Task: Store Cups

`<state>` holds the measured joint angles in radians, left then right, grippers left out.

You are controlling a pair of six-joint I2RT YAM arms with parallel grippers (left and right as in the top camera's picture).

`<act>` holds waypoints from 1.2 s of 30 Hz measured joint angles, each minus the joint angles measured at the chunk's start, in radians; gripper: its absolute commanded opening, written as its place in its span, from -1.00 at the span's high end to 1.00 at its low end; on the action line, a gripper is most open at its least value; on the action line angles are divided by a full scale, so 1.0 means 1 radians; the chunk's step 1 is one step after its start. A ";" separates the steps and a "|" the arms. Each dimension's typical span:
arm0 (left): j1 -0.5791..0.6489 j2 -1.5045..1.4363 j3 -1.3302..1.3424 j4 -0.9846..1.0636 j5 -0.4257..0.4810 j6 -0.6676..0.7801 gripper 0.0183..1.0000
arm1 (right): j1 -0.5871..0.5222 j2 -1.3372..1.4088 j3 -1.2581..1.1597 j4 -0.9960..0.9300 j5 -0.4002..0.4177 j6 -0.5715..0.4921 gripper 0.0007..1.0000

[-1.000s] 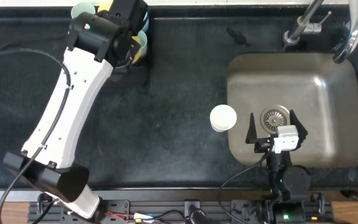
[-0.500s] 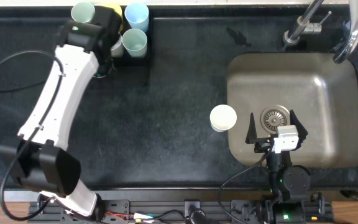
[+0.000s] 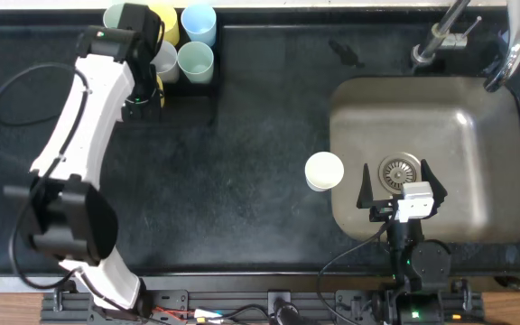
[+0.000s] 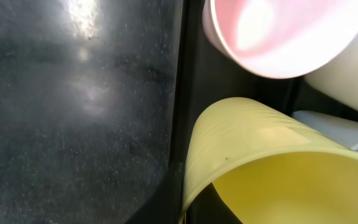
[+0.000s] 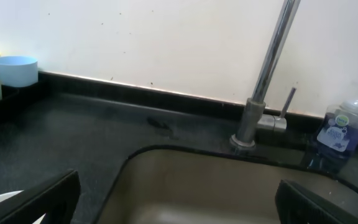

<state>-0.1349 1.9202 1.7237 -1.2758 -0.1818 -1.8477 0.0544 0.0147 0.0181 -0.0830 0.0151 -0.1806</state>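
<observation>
Nearest the arm bases, the right gripper (image 3: pixel 397 176) hangs over the sink (image 3: pixel 477 135) just short of the drain (image 3: pixel 399 169). Its claw is spread wide and has nothing in it. Just beside the sink's left rim, a white cup (image 3: pixel 324 171) sits mouth-up on the dark speckled counter (image 3: pixel 260 135), apart from everything else.

Behind the basin is the faucet (image 5: pixel 269 74), and next to it a clear bottle (image 5: pixel 342 129) of blue liquid. It has a label, but the print is way too small for me to make out.

At the far back left is the black rack (image 3: pixel 197 90). A blue cup (image 3: pixel 199 20), a pale green cup (image 3: pixel 195 60) and a second yellow cup (image 3: pixel 165 18) stand in it, mouths up. The left gripper (image 3: pixel 144 95) is at the rack's left end. From its wrist cam it looks clenched on the rim of a yellow cup (image 4: pixel 272 162), which is tilted. A pink cup (image 4: pixel 272 31) sits just past that one.
</observation>
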 measured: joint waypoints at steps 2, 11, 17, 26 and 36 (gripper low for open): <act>0.000 0.017 -0.001 0.017 0.008 0.011 0.96 | 0.000 0.000 0.000 0.001 0.000 0.000 -0.99; 0.020 0.060 -0.001 0.040 0.035 0.026 0.96 | 0.000 0.000 0.000 0.000 0.000 0.000 -0.99; 0.028 0.079 -0.001 0.057 0.039 0.028 0.96 | 0.000 0.000 0.000 0.000 0.000 0.000 -0.99; 0.032 0.114 -0.003 0.088 0.055 0.048 0.95 | 0.000 0.000 0.000 0.000 0.000 0.000 -0.98; 0.032 0.128 -0.004 0.087 0.059 0.048 0.88 | 0.000 0.000 0.000 0.000 0.000 0.000 -0.99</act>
<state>-0.1028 2.0480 1.7199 -1.1889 -0.1226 -1.7992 0.0544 0.0147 0.0181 -0.0826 0.0151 -0.1806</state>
